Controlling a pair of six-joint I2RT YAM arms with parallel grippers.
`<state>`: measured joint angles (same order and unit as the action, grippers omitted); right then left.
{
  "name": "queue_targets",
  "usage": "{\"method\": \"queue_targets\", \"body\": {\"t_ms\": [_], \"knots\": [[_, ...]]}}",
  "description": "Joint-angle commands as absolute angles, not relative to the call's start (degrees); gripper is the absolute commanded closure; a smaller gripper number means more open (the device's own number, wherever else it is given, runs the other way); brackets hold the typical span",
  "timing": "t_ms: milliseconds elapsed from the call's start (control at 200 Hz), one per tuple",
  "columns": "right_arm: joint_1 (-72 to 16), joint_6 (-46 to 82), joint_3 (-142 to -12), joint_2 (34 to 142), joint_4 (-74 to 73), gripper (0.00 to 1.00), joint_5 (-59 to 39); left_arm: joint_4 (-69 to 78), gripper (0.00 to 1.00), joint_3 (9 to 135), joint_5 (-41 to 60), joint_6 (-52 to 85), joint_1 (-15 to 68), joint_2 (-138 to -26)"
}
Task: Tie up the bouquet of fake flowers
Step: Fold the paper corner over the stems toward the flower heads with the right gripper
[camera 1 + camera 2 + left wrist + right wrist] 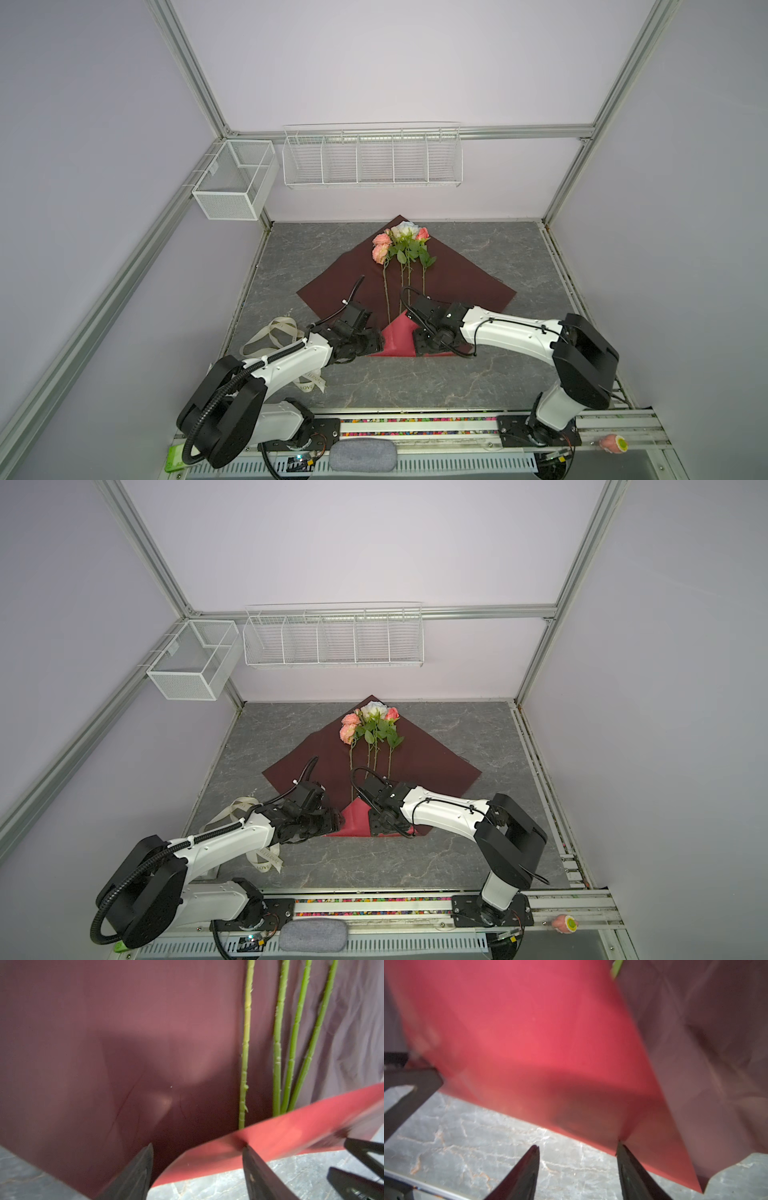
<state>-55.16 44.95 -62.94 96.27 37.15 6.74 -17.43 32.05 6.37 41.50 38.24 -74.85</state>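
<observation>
Nearest the rail: grey marbled tabletop [415,386]. Cream ribbon [311,382] lying loose on it at left, partly under the left arm [286,357]. Not yet in use.

Next out: near corner of the wrapping paper [461,286] folded up over the stem ends, bright red flap [397,338] visible in both top views. Left jaws just at the flap's left side, right jaws at its right side, right arm [511,332] reaching in from the right.
- Left wrist view: jaws spread, curled flap edge between them and touching one fingertip [249,1157], nothing pinched.
- Right wrist view: jaws also apart, flap edge against one fingertip [623,1153], no grip.

Beyond: bouquet [405,257] lying flat along the middle of the dark red sheet. Stems [278,1043] side by side, not bundled, heads toward the back wall. Side corners of the sheet flat on the tabletop.

Farthest: wire basket [372,183] and mesh box [226,203] up on the walls.

Step, by judgement: wrapping, bottom fold made, tying not started. Next move likely calls for pinching a thin side corner off the tabletop and bringing it over the stems. Must not let the flap spring back or the stems roll apart. Ribbon only after that.
</observation>
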Motion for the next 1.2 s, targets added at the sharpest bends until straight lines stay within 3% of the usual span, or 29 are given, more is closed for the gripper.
{"method": "queue_targets", "body": {"t_ms": [0, 170, 355, 605, 880, 1050, 1195], "knots": [[-53.1, 44.3, -63.0, 97.3, 35.7, 0.36, 6.4, -16.9, 0.32, 33.8, 7.0, 41.5, 37.9, -75.5], [-47.8, 44.7, -55.5, 96.8, 21.0, 0.39, -7.4, -17.5, 0.34, 35.0, 8.1, 39.7, 37.9, -75.2], [-47.5, 42.9, -56.5, 98.3, 28.9, 0.48, 0.3, -17.5, 0.36, 33.5, 10.1, 40.0, 37.9, -73.9], [-44.5, 39.6, -52.8, 98.9, 31.3, 0.5, 2.4, -10.3, 0.33, 28.0, 13.7, 45.4, 39.8, -72.0], [-42.6, 33.7, -59.1, 97.4, 35.4, 0.52, 3.9, -9.5, 0.25, 26.9, 9.7, 50.0, 41.3, -68.3], [-44.7, 34.0, -62.8, 94.8, 34.9, 0.47, 1.9, -17.3, 0.16, 28.2, 3.4, 48.6, 41.3, -63.1], [-48.2, 33.9, -64.0, 94.6, 33.3, 0.47, 2.1, -20.1, 0.17, 28.4, -0.1, 46.5, 41.0, -58.5]]}}
